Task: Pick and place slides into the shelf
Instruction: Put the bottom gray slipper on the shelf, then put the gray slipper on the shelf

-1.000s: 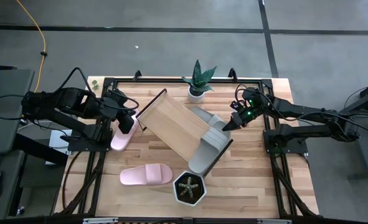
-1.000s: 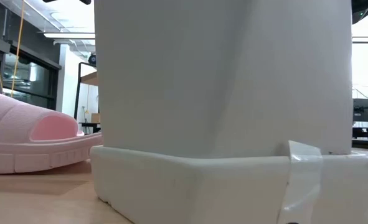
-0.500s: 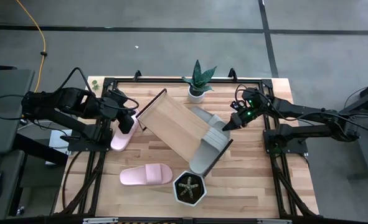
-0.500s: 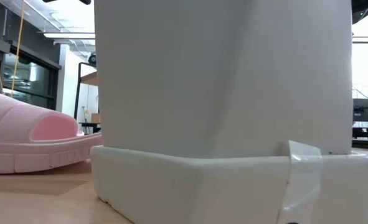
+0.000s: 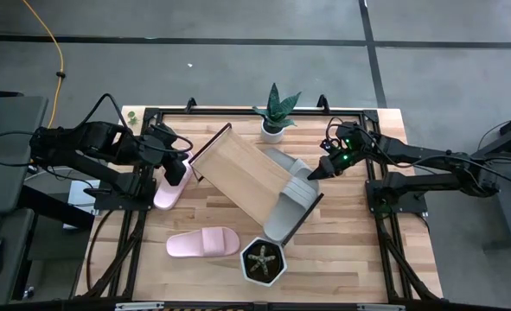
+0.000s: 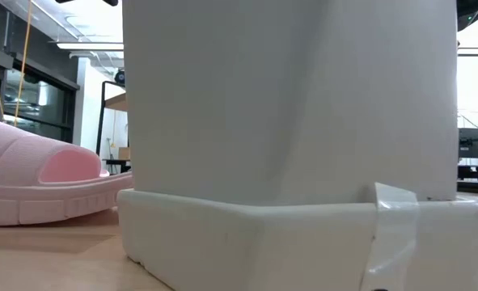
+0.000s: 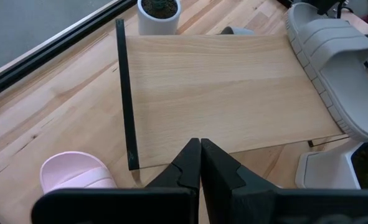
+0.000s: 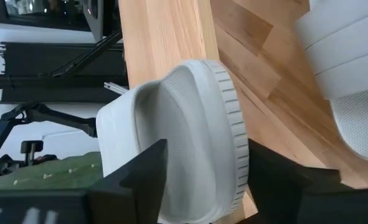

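Though unlabelled, 2 grey slides (image 5: pixel 288 194) beside shelf (image 5: pixel 242 173)

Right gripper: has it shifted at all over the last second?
No. In the high view the right gripper sits at the same spot beside the grey slide, below the potted plant.

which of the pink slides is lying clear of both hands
The pink slide near the table's front edge, beside the cactus pot, lies alone on the tabletop. The other pink slide sits at the shelf's left end, right under the left hand.
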Available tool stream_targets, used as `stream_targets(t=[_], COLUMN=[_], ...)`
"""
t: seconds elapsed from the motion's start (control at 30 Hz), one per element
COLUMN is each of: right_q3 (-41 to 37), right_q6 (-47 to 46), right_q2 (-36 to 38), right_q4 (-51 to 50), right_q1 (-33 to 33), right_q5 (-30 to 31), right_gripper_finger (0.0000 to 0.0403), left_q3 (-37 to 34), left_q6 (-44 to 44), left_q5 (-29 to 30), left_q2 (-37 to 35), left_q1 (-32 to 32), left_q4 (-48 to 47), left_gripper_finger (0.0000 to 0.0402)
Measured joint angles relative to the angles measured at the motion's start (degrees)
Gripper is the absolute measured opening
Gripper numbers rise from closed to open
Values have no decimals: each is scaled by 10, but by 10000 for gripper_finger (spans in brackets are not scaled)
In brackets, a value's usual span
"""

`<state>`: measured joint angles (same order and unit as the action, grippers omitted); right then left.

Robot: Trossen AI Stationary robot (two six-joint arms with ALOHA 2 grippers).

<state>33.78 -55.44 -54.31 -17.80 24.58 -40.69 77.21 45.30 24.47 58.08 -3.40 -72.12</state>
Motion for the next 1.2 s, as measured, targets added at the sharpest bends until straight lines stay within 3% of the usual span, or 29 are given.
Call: stream_targets(t=[0.27, 0.63, 0.8, 1.2], right_q3=[0, 0, 0, 0], right_q6=[7, 20, 52, 143], right_q2=[1, 47, 90, 128], right_q4=[0, -14, -8, 23], right_q1=[2, 38, 58, 58], right_q5=[10, 58, 109, 146], right_gripper_finger=[240, 241, 241, 240], left_q3=[0, 0, 0, 0], left_q6=[0, -1, -13, -85], left_q5=[0, 0, 1, 6], left_q2=[0, 0, 0, 0], left_q1=[0, 0, 0, 0], left_q4=[0, 0, 0, 0], left_gripper_finger=[1, 1, 1, 1])
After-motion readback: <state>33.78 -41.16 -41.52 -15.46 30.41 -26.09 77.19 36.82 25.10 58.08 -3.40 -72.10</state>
